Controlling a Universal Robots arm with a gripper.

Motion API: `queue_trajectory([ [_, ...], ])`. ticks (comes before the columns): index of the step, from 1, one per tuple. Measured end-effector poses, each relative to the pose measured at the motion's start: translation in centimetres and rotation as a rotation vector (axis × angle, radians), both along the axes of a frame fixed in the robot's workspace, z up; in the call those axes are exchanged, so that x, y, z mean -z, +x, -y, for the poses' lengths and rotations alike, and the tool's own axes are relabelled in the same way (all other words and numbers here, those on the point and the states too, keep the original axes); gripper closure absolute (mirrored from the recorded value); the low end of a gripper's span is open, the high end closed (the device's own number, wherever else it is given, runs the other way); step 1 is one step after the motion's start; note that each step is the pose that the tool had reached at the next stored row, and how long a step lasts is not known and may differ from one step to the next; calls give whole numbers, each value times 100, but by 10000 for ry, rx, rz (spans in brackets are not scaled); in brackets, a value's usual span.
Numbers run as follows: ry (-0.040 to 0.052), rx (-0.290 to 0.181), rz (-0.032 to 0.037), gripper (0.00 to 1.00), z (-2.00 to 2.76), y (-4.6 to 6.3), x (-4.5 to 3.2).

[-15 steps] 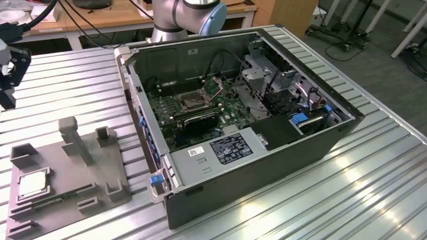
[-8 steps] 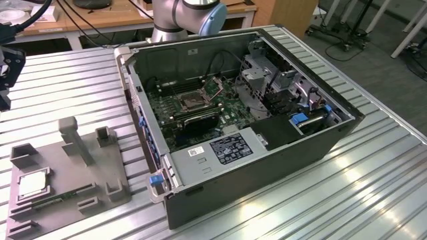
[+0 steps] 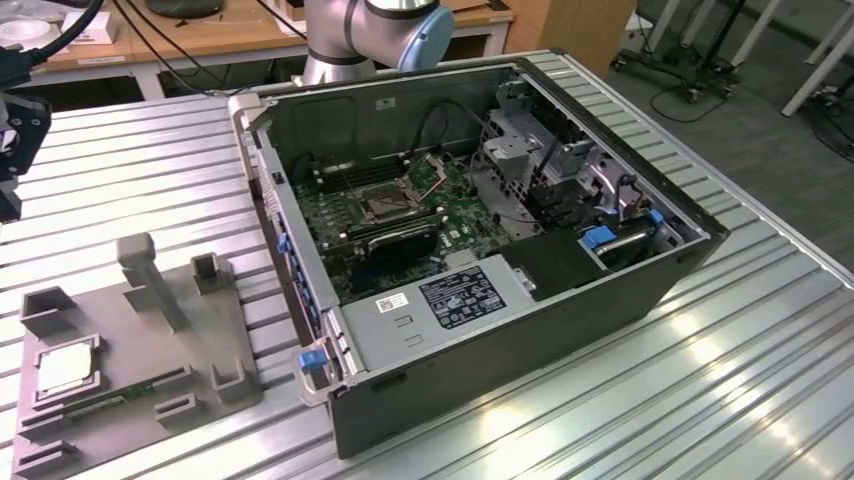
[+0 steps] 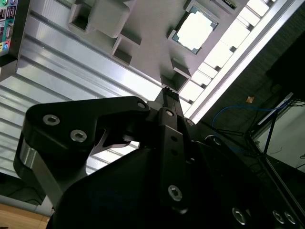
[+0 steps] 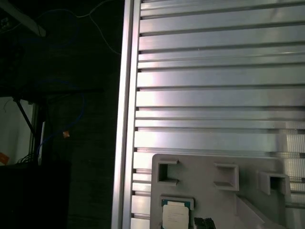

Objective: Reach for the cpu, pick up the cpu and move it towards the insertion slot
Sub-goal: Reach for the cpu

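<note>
Slatted table, one cpu, one insertion slot, one gripper

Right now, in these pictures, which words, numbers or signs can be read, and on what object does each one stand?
No text can be read.
Black label on the silver box inside the computer case: print too small.
White sticker beside it: too small.
Top of the cpu in the first wrist view: faint marks, blurred.
</note>
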State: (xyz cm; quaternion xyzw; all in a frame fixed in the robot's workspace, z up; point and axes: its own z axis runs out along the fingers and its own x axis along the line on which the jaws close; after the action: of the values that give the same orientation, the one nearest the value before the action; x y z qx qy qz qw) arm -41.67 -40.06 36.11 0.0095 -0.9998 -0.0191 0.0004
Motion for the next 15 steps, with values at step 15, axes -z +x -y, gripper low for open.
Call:
queue_trajectory([
  [15,-3,-27,-1,89,84,-249,44],
])
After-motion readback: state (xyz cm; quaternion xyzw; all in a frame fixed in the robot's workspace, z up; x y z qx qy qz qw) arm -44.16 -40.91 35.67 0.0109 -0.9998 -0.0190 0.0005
